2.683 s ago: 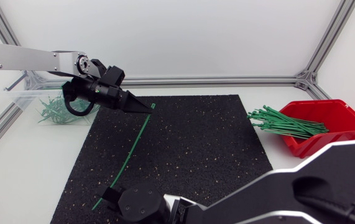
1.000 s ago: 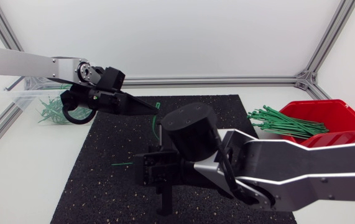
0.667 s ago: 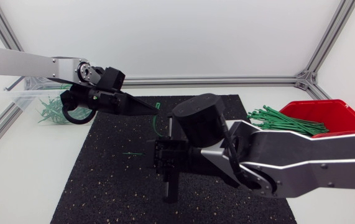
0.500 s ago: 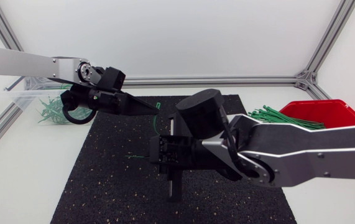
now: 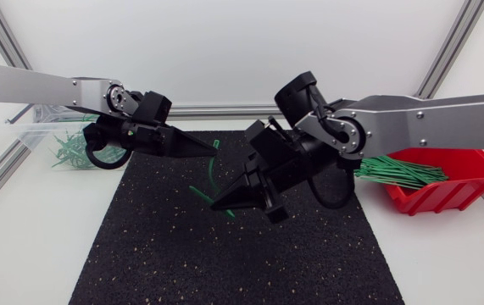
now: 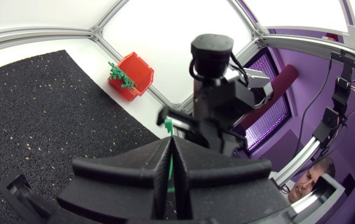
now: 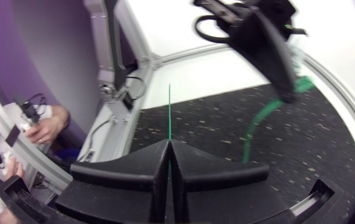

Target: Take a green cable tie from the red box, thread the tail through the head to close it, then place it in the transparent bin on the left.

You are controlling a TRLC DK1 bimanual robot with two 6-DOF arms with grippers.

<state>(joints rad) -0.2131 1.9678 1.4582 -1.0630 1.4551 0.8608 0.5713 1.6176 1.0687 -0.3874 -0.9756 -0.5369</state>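
Observation:
A green cable tie (image 5: 210,169) hangs bent above the black mat between both grippers. My left gripper (image 5: 210,150) is shut on its head end; the head (image 6: 168,126) pokes out past the fingertips in the left wrist view. My right gripper (image 5: 218,205) is shut on the tail end, just below and in front of the left one. In the right wrist view the thin tail (image 7: 169,112) sticks straight out of that gripper (image 7: 169,143), and the tie's curve (image 7: 257,127) leads to my left gripper (image 7: 270,56). The red box (image 5: 445,182) holds several green ties (image 5: 386,168) at the right. The transparent bin (image 5: 34,135) stands at the far left.
The black mat (image 5: 182,254) covers the middle of the table. The bin holds several closed green ties (image 5: 72,151). My right arm (image 5: 411,123) reaches over the mat's right half, above the red box's ties. An aluminium frame rail (image 5: 225,110) runs along the back.
My right arm has swung from the mat's front up and to the right, turning its gripper toward the left one. The tie's tail came along, bending the tie into a curve. The left arm held still.

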